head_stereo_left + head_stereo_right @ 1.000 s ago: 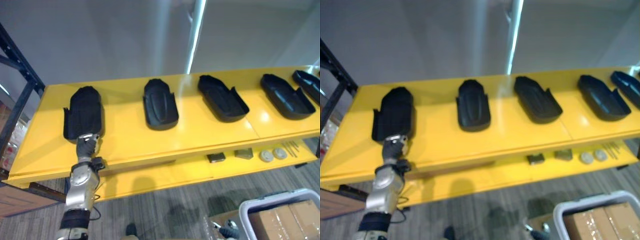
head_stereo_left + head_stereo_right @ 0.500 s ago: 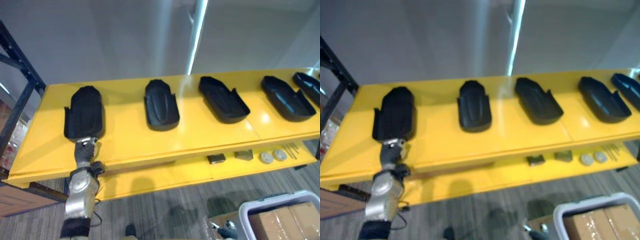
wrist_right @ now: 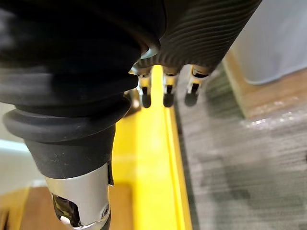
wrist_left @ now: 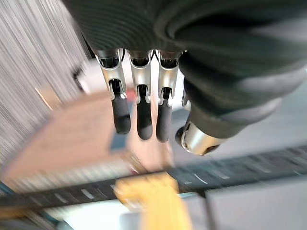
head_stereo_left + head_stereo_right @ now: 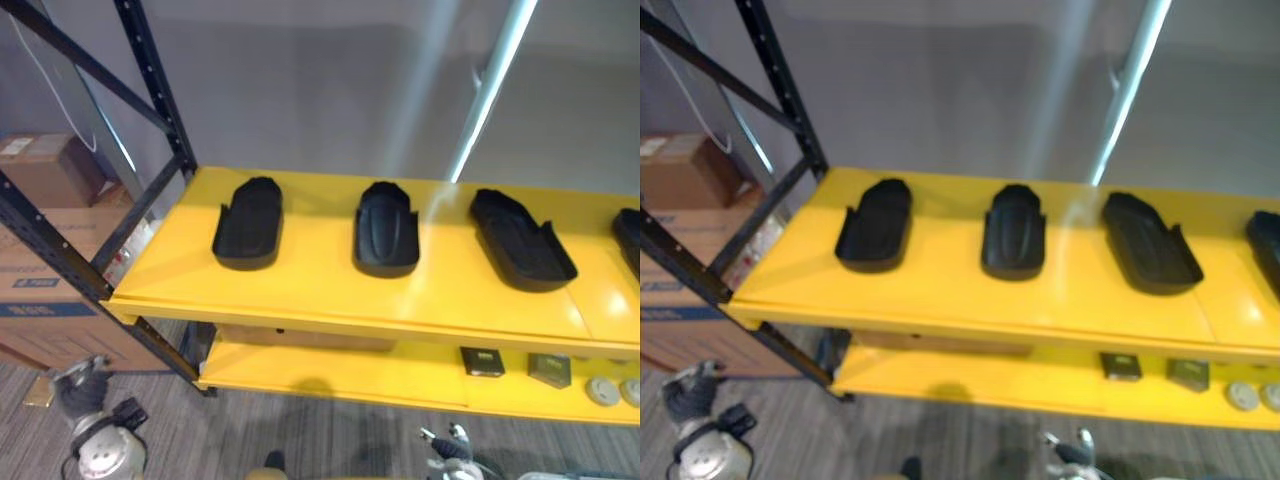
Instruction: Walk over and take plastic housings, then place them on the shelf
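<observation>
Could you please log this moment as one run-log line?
left robot hand: open, empty | right robot hand: open, empty | plastic housings: on yellow shelf

1. The shelf (image 5: 300, 290) was bright yellow on both tiers.
2. The plastic housings (image 5: 386, 228) were plain black.
3. The uprights (image 5: 150, 75) were black, dotted with a row of small holes.
4. The cardboard boxes (image 5: 40, 175) were brown.
5. The floor (image 5: 330, 440) was grey, finely striped.
6. The left hand (image 4: 138, 103) had silver fingers (image 4: 162, 120) with dark tips and a dark ribbed cover.
</observation>
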Controlling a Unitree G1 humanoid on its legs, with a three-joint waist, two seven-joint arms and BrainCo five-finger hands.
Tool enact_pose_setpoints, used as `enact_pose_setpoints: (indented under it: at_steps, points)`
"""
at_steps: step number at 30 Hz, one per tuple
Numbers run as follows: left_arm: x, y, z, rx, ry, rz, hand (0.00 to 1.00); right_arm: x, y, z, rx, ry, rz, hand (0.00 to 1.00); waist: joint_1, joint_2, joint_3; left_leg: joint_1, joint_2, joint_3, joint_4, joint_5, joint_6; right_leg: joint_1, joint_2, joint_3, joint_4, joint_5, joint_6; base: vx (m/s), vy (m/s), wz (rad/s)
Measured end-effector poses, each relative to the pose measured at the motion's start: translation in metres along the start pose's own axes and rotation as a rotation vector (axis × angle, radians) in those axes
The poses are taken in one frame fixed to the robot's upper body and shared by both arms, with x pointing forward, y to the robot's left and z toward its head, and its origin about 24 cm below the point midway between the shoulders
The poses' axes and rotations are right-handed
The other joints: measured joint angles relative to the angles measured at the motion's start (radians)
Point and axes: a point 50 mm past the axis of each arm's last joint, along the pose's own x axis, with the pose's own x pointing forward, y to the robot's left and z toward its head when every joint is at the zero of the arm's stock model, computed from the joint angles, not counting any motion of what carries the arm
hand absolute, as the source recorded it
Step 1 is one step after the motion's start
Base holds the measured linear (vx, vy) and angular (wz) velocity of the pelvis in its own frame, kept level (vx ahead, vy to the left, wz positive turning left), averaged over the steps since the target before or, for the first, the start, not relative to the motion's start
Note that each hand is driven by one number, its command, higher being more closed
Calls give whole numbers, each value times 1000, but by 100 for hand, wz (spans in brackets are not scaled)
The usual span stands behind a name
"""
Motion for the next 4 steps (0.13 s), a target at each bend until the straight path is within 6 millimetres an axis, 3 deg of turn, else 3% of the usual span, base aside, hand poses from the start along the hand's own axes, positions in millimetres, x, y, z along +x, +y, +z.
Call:
enact_pose_setpoints:
  at_steps: [4]
  points:
    - [-15, 3, -53, 42, 229, 9, 0, -2, -11, -19, 35, 99, -29, 0, -5, -10, -1, 1, -1, 6, 0, -2, -2, 0, -1, 2, 0, -4, 4, -7, -7, -1]
